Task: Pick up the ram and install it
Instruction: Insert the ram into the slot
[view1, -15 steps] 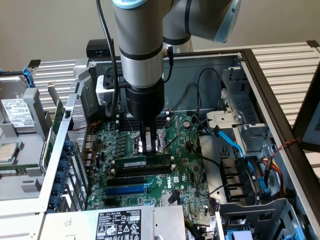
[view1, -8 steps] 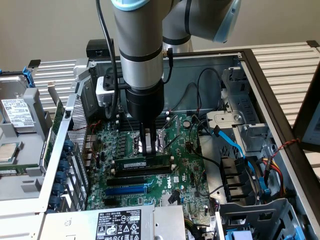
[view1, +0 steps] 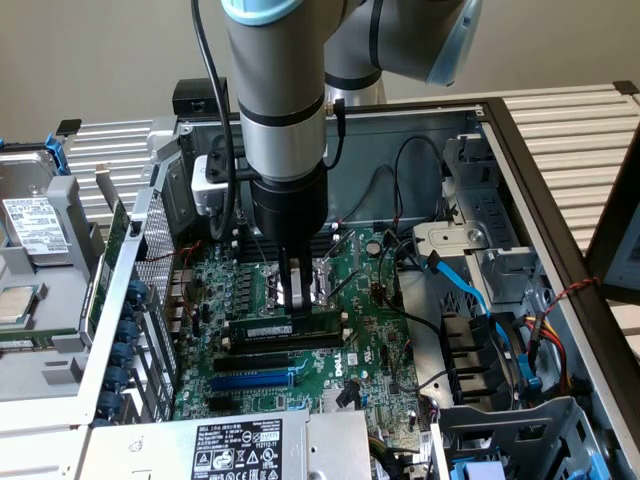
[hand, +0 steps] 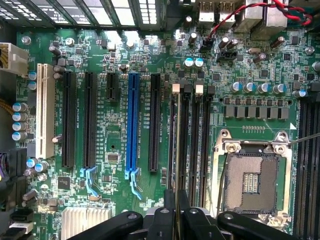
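The ram is a long dark-green stick with a white label, standing on edge across the motherboard in the exterior view. My gripper comes straight down onto its middle and is shut on it. In the wrist view the ram shows edge-on as a thin line running out from between my fingertips, lined up along the first of the black memory slots with white end clips. I cannot tell whether it is seated in the slot or just above it.
The bare CPU socket lies right beside the memory slots. The blue expansion slot and black slots sit on the other side. Blue and black cables crowd the exterior view's right; a power supply lies in front and a hard drive at the left.
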